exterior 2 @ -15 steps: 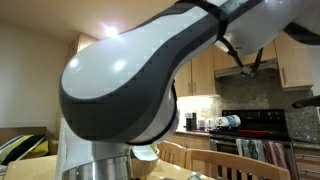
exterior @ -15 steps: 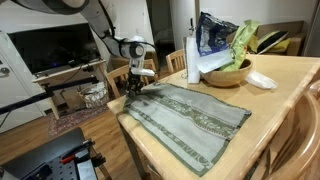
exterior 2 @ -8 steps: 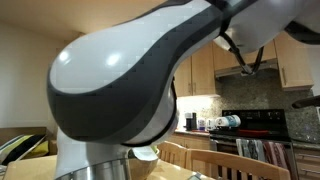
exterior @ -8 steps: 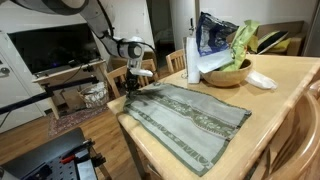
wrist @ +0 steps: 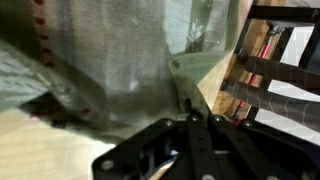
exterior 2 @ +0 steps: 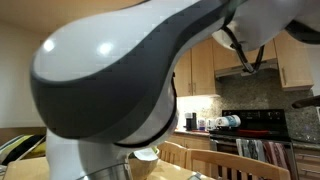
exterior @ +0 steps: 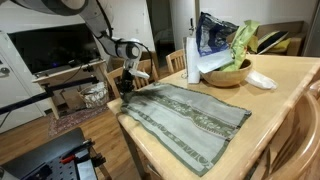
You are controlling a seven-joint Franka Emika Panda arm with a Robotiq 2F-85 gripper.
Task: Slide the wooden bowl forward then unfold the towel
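The end effector (exterior: pixel 127 88) sat at the edge of the counter (exterior: pixel 290 105), at the left corner of the towel (exterior: pixel 190 115), its jaws together and clamped on that corner. In the wrist view the grey-green cloth was pinched between the dark fingers (wrist: pixel 205 135), with a crease rising from the grip. The rest of the towel lay spread over the counter, its paler stripes running lengthwise. The wooden bowl (exterior: pixel 230 75) stood just past the towel's far edge, holding a blue bag (exterior: pixel 212 35) and a green one (exterior: pixel 243 40). A crumpled white plastic bag lay just beside the bowl. In an exterior view the arm (exterior 2: pixel 110 90) filled most of the frame.
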